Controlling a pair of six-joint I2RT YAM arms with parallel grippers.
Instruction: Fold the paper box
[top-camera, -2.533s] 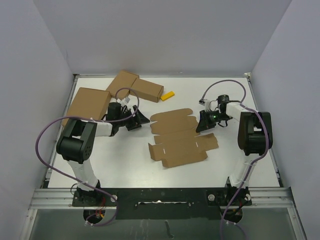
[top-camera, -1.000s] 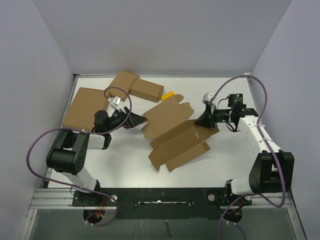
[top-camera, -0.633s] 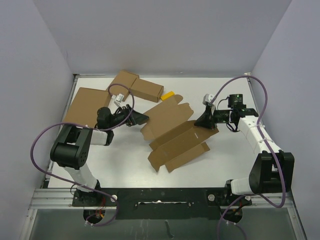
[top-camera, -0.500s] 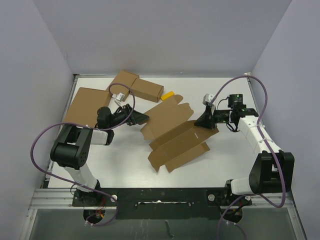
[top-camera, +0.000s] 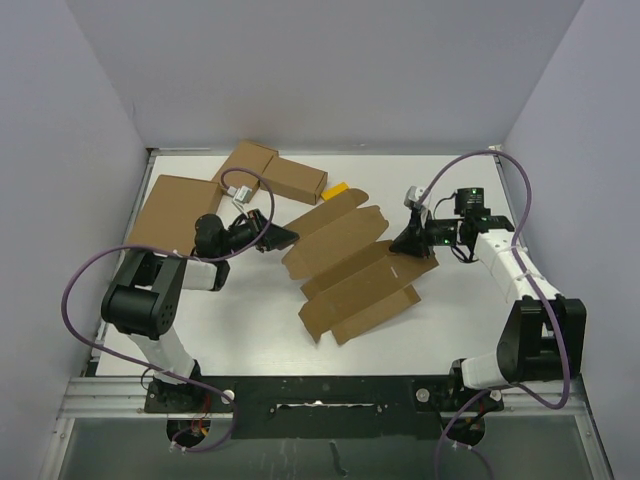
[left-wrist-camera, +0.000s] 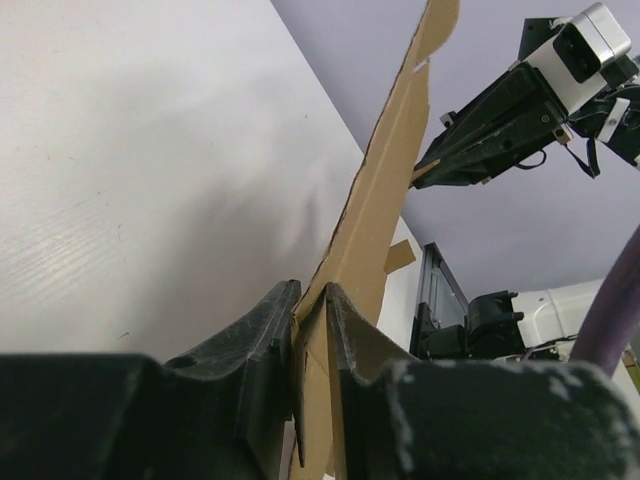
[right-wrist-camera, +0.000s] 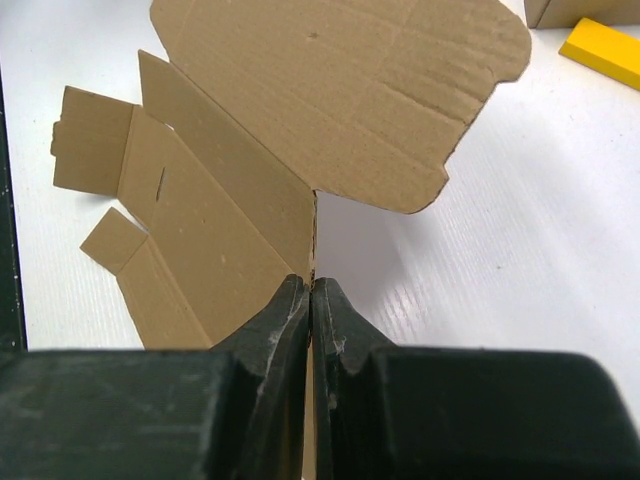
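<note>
Pinching opposite edges of the paper box (top-camera: 350, 270), our left claw (top-camera: 284, 238) and right claw (top-camera: 410, 244) hold it tilted up. We see zero folds done, so basically everything's left.

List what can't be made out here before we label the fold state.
- Left wrist view: the cardboard sheet is edge-on, so its creases and flaps are unreadable; the left hand covers its lower edge.
- Right wrist view: the right hand hides how deep the pinched edge sits; the yellow block is cut off by the frame.
- Top view: both pinch points are too small and dark to judge.
</note>
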